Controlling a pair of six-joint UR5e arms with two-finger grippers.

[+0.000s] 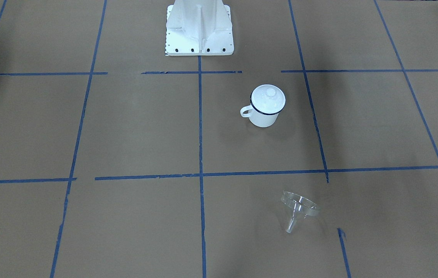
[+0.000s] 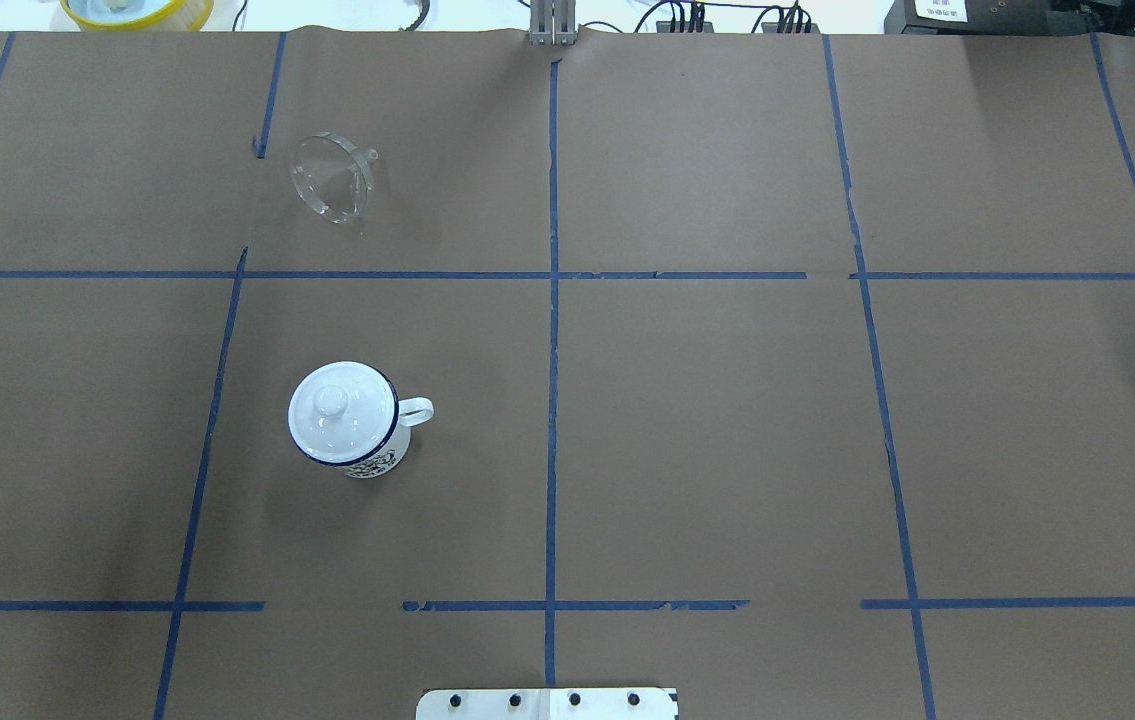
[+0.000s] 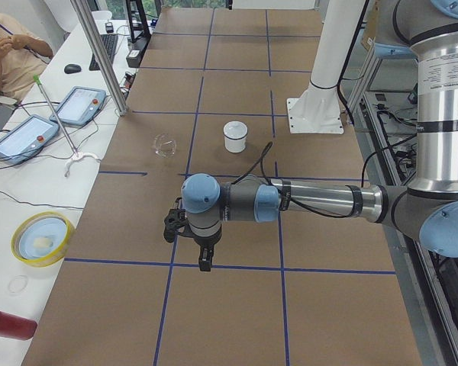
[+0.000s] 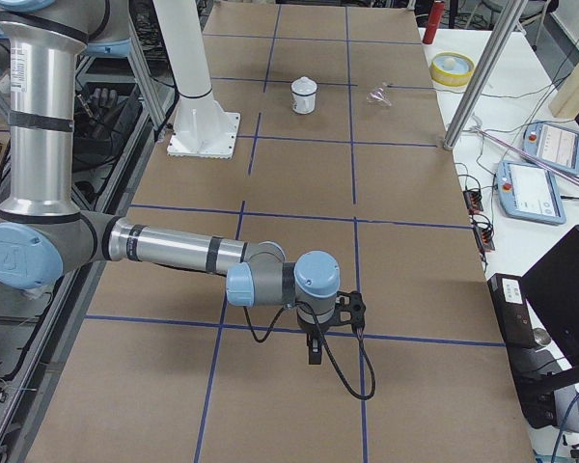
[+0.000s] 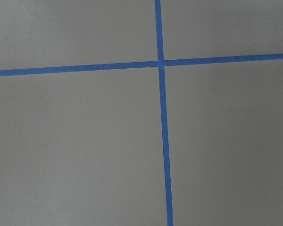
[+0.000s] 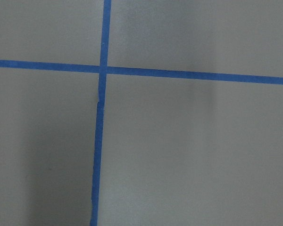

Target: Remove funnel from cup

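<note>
The clear plastic funnel [image 1: 298, 208] lies on its side on the brown table, apart from the cup; it also shows in the overhead view [image 2: 332, 185]. The white enamel cup [image 1: 264, 116] with a dark blue rim stands upright with a white knobbed lid [image 1: 268, 96] on it, handle toward the table's middle; it also shows in the overhead view [image 2: 377, 458]. My left gripper [image 3: 204, 261] hangs over the table far from both, seen only in the exterior left view. My right gripper [image 4: 315, 352] shows only in the exterior right view. I cannot tell whether either is open.
The white robot base [image 1: 199, 34] stands at the table's edge behind the cup. A yellow bowl [image 3: 42, 238], a red bottle [image 3: 8, 324], tablets and metal poles stand on the side bench. An operator [image 3: 8, 53] sits there. Blue tape lines grid the table.
</note>
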